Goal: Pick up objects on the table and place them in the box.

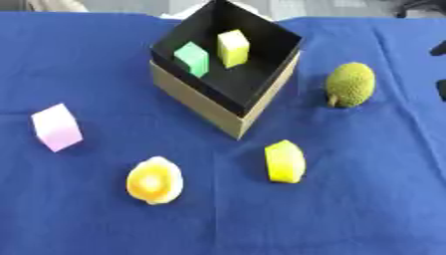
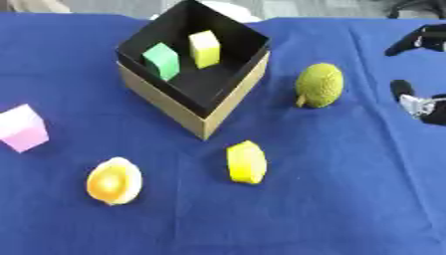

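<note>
While right hand (image 2: pixel 416 74) hangs with fingers apart | bumpy green fruit (image 2: pixel 319 85): likely light, rigid; grasp across its middle | left hand unseen.

An open, black-lined cardboard box (image 1: pixel 218 112) is seen at upper centre, with a green block (image 1: pixel 192 59) and a yellow block (image 1: pixel 233 48) inside. A bumpy green fruit (image 1: pixel 351 84) is placed right of it, a pink cube (image 1: pixel 56 127) at left, a white and yellow-orange toy egg and a yellow piece (image 1: pixel 285 161) below.

Blue cloth (image 1: pixel 375 199) covering the table, faintly creased, grey floor (image 1: pixel 122 6) beyond its far edge
</note>
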You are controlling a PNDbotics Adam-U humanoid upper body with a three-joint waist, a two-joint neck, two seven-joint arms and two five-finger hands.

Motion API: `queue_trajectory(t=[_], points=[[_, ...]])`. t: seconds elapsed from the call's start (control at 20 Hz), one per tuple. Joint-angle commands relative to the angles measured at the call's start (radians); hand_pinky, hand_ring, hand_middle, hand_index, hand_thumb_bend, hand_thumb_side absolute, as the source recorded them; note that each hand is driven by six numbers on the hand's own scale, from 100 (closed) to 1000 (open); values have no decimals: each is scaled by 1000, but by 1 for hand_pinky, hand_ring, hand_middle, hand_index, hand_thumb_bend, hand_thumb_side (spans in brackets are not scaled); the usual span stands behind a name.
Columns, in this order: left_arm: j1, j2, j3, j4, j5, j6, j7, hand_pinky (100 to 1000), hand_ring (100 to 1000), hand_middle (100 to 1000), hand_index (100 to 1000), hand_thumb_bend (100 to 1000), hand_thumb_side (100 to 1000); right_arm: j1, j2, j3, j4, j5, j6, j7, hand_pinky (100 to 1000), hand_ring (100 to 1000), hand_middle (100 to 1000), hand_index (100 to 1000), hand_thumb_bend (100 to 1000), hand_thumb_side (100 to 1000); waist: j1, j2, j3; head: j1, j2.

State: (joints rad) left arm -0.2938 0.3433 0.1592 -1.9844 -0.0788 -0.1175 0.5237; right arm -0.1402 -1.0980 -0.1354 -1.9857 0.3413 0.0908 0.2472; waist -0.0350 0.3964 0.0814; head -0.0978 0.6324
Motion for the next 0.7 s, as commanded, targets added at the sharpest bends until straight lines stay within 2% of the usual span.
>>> queue_trajectory(t=[0.05,0.3,0.7], points=[[-13,21,0,-16,2,-2,-6,775,736,634,780,145,594,-23,-62,7,-14,9,30,23,855,849,773,804,205,100,-2,-14,2,-6,-10],[-16,23,-3,-16,3,-2,-10,775,736,634,779,144,594,-58,-95,41,-14,11,77,79,858,857,784,811,303,100,-9,-8,8,-13,-13],[-20,26,-9,-16,7,-3,-16,775,736,634,773,140,594,-143,-112,90,59,5,88,125,858,856,782,809,308,100,-19,0,24,-30,-21]])
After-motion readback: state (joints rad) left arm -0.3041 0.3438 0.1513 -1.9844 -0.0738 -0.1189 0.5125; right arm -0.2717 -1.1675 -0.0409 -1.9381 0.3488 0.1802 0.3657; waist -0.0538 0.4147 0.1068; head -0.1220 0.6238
